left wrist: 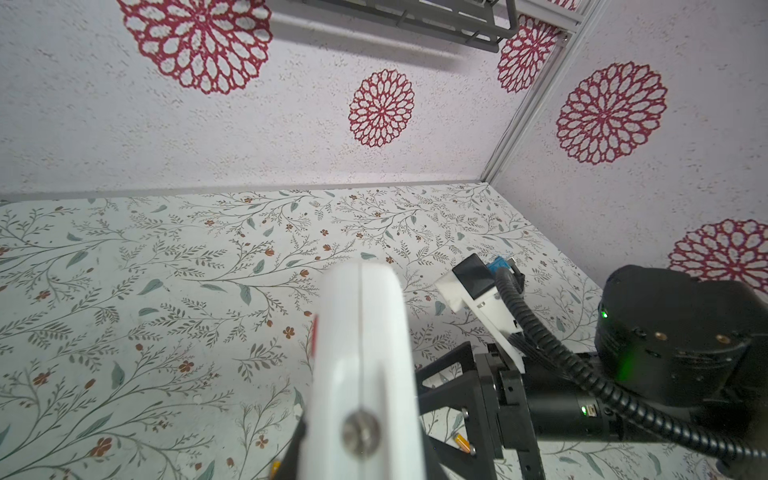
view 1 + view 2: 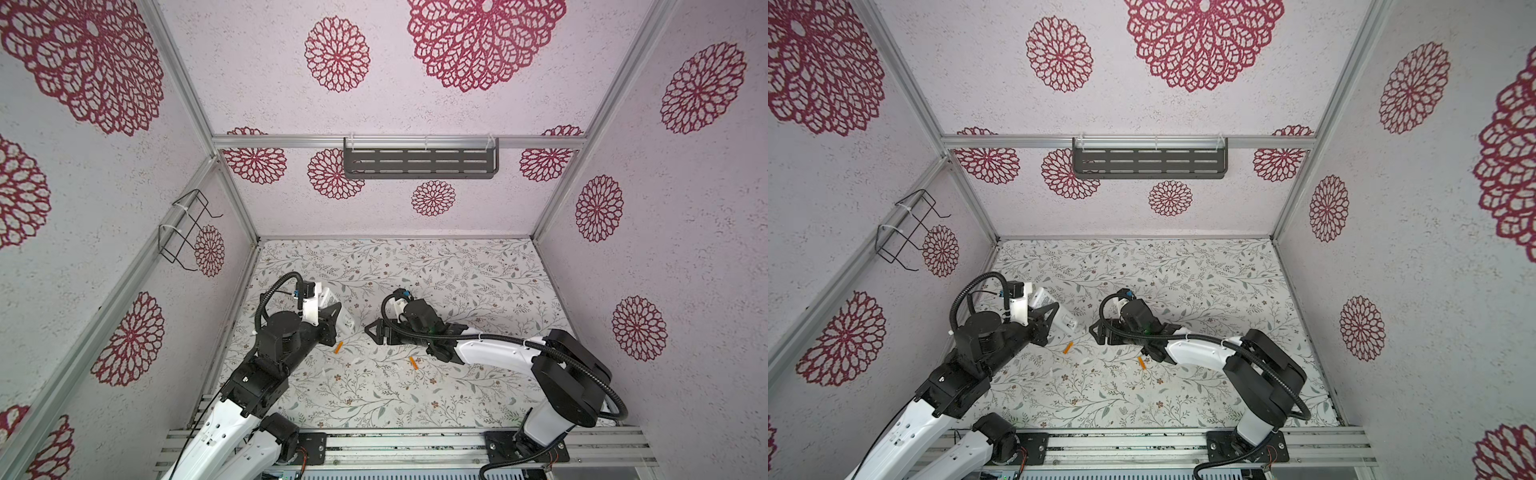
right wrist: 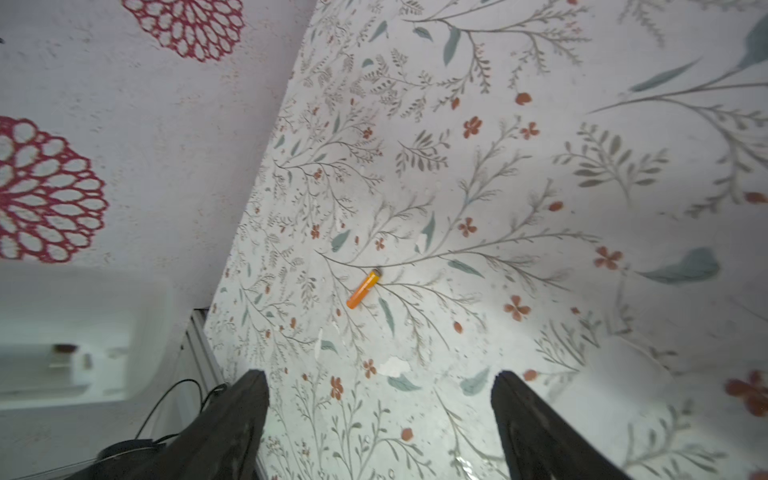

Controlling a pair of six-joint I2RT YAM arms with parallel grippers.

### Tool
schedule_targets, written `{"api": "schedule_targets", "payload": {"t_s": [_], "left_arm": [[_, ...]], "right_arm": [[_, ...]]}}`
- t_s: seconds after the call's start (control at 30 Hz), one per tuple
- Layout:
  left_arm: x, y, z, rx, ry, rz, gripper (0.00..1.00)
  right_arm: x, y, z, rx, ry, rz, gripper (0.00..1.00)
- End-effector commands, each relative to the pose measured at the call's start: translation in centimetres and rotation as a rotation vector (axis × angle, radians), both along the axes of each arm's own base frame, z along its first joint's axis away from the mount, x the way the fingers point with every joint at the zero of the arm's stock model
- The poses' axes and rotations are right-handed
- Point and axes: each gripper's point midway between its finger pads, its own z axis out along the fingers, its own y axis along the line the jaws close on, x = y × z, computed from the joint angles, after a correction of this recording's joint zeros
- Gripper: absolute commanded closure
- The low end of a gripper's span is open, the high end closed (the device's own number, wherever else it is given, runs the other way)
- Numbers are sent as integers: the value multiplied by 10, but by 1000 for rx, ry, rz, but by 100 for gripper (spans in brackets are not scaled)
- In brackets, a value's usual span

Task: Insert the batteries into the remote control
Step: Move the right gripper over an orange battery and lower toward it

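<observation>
Batteries (image 2: 339, 347) lie loose on the floral surface (image 2: 457, 270) between our two arms. Our left fingers (image 1: 293, 457) clamp the white remote control (image 1: 361, 332) above it; our right fingers (image 3: 232, 424) stand wide apart, holding nothing.

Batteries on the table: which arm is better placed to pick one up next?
Right. The right gripper is open and empty, with a battery on the table just ahead. The left gripper is shut on the remote control.

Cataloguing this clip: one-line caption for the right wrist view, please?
Open right gripper faces one orange battery lying on the floral table, blurred white remote nearby.
</observation>
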Motion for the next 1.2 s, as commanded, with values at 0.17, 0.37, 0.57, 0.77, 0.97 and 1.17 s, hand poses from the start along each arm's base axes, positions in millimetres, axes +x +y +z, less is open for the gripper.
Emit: {"api": "schedule_targets", "payload": {"t_s": [0.17,0.37,0.57,0.77,0.97,1.17], "left_arm": [[-23,-17,21,-53,-11,-152,100],[-40,-31,23,-101,23,-277,100],[-50,-38,20,-104,71,-365,100],[-47,-42,15,-141,89,-385,100],[-40,-47,8,-180,146,-396,100],[-36,-51,3,-272,176,-388,100]], "right_arm": [[-11,-60,-18,-314,-60,-26,16],[-35,-98,-32,-472,-63,7,25],[-51,-129,-37,-571,-57,23,22],[-60,-141,-39,-622,-51,56,15],[-64,-143,-52,-685,-23,99,19],[-61,-135,-56,-684,-35,131,36]]}}
